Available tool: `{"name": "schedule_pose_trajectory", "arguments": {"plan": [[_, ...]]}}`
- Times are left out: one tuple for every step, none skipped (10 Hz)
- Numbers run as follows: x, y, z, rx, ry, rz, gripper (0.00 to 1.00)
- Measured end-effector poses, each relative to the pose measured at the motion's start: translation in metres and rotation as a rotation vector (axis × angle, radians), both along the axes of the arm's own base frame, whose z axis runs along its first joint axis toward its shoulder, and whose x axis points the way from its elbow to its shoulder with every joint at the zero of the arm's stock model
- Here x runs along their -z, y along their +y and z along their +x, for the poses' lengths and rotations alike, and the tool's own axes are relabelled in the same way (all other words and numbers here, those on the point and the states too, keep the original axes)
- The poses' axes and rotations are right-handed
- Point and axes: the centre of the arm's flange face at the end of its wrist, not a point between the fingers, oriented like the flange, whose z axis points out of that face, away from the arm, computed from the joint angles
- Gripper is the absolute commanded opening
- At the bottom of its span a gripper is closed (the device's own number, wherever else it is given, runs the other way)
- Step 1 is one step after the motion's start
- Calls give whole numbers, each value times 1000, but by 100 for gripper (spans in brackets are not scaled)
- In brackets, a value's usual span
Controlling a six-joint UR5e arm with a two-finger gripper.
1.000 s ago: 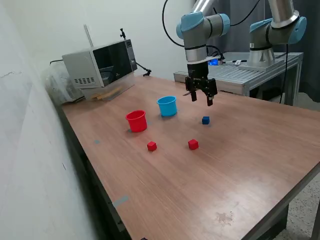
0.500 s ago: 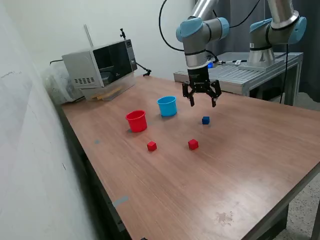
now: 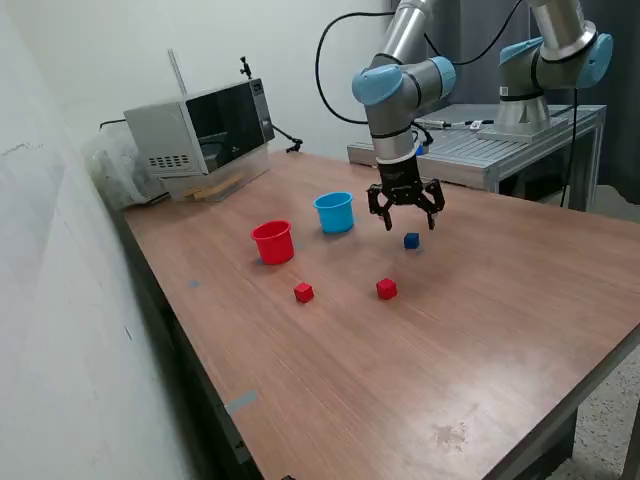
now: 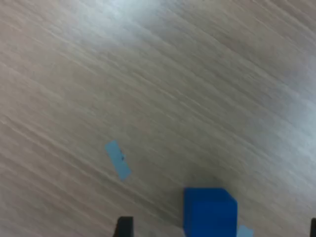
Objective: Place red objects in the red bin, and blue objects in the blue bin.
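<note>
My gripper (image 3: 408,219) hangs open just above a small dark blue cube (image 3: 411,240) on the table. The wrist view shows that cube (image 4: 210,210) between the open fingertips (image 4: 124,226). Two small red cubes (image 3: 303,292) (image 3: 386,289) lie nearer the table's front. The light blue cup (image 3: 334,212) stands to the exterior view's left of the gripper, and the red cup (image 3: 272,242) stands further left. Only one blue cube is visible.
A microwave (image 3: 200,126) stands at the back left of the wooden table (image 3: 420,360). A second arm base (image 3: 545,70) and a metal bench (image 3: 500,140) are behind the table. A pale blue tape strip (image 4: 117,159) lies on the wood near the cube.
The gripper has turned about its axis and come down toward the blue cube. The cubes and cups have not moved.
</note>
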Motion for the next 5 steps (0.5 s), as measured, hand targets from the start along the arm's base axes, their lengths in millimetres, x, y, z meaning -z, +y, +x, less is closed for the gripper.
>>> {"name": "schedule_pose_trajectory", "arguments": {"plan": [[3,0,1,-6,-5,6,100],[5,0,2,-9,-9,9,100],[10,0,2,-11,-16,13,0],[13,0,3,-12,-23,17,0],[16,0,3,-13,-26,20,0]]}}
